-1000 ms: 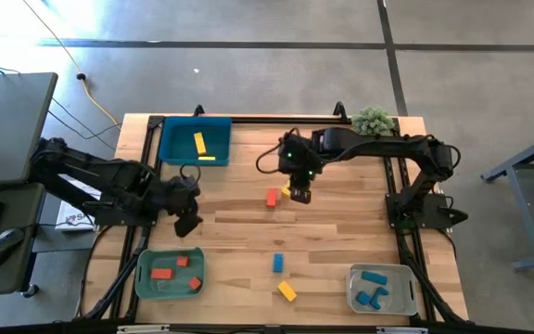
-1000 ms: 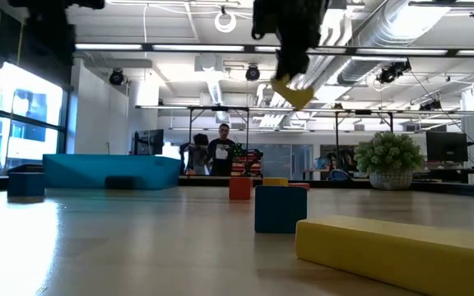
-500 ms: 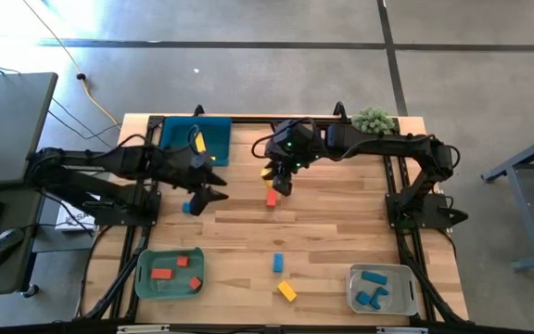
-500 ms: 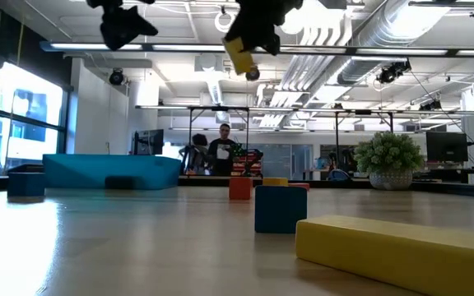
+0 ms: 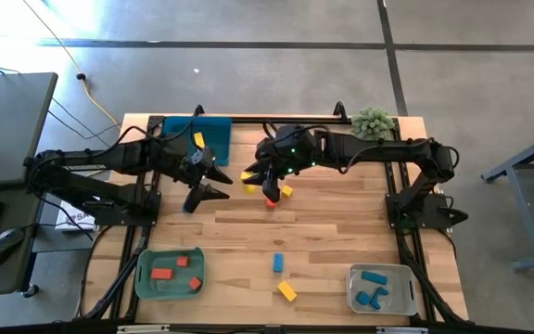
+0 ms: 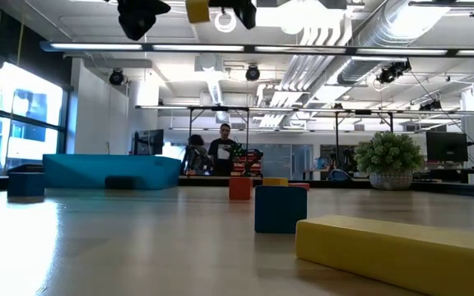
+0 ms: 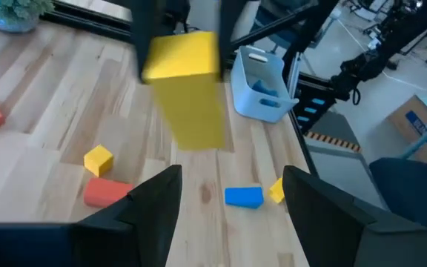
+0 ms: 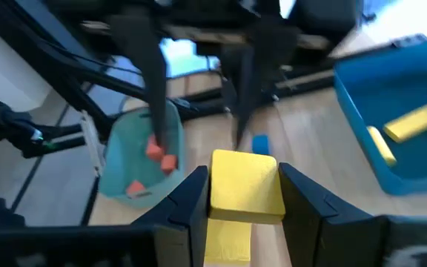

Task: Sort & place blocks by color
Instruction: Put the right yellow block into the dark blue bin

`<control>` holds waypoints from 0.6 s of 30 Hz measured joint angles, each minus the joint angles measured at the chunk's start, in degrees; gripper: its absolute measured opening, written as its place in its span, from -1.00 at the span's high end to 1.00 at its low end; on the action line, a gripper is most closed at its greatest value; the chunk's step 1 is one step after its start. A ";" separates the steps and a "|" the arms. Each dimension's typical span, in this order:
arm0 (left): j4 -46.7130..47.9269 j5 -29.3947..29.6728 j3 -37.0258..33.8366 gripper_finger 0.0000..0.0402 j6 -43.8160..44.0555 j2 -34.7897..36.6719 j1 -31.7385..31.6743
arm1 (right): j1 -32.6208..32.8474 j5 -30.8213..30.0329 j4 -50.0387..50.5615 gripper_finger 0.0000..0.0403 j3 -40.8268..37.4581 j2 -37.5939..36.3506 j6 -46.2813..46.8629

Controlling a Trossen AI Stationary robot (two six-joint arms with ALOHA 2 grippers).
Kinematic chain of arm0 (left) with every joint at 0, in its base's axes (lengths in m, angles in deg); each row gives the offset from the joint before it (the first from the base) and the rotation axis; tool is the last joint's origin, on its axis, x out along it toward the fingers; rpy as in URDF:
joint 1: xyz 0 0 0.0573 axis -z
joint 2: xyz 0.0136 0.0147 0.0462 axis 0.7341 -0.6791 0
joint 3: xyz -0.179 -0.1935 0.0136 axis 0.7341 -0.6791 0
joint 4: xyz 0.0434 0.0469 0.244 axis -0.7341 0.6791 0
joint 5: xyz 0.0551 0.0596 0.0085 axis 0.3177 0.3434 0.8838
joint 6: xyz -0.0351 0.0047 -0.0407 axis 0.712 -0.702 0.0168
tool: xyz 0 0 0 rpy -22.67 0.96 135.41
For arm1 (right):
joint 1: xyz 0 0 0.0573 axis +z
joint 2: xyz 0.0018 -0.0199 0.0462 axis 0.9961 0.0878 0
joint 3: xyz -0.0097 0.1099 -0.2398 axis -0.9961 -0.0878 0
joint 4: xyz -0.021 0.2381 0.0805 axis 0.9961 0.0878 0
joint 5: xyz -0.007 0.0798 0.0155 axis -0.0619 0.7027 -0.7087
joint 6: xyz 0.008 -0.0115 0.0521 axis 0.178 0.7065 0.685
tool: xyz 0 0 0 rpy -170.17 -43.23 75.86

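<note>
My right gripper (image 5: pixel 253 176) is above the table's middle, shut on a yellow bar block (image 5: pixel 247 175) that also shows in the low view (image 6: pixel 197 10). My left gripper (image 5: pixel 222 185) is open and faces it from the table's left. In the left wrist view its fingers (image 7: pixel 154 204) stand short of the yellow bar (image 7: pixel 191 96), apart from it. A red block (image 5: pixel 270 197) and a yellow cube (image 5: pixel 286 191) lie flat below the right gripper. A blue block (image 5: pixel 277 263) and a yellow bar (image 5: pixel 287 291) lie nearer the table's near edge. My right gripper pinches the yellow bar by one end (image 8: pixel 245 194) between its two fingers (image 8: pixel 193 199). It comes from the table's right and points toward the left gripper. The bar is lifted clear of the table, and its free end (image 7: pixel 199 130) sticks out past the fingertips.
A blue tray (image 5: pixel 213 127) with yellow blocks sits at the far left, a green tray (image 5: pixel 143 276) with red blocks at the near left, and a grey tray (image 5: pixel 406 289) with blue blocks at the near right. A small blue block (image 5: pixel 188 206) lies under the left arm. A plant (image 5: pixel 374 119) stands at the far edge.
My right gripper has carried the yellow bar up and toward the table's left, away from the red block and yellow cube. My left gripper has risen from near the left side and swung toward the table's middle, and now faces the bar.
</note>
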 joint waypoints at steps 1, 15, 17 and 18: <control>-0.34 0.00 0.00 -0.12 0.67 0.00 0.00 | 0.34 -0.19 -0.97 0.49 0.00 0.00 0.08; -8.35 1.29 0.00 -0.12 8.34 -0.03 0.00 | 1.84 -1.43 -8.98 0.49 0.00 0.00 3.75; -8.46 2.13 0.00 -0.12 8.87 -0.20 0.00 | 1.88 -1.25 -9.66 0.49 0.00 0.00 3.84; -8.41 2.66 0.00 -0.12 8.90 -0.24 0.02 | 1.90 -1.10 -9.74 0.49 0.00 0.00 3.88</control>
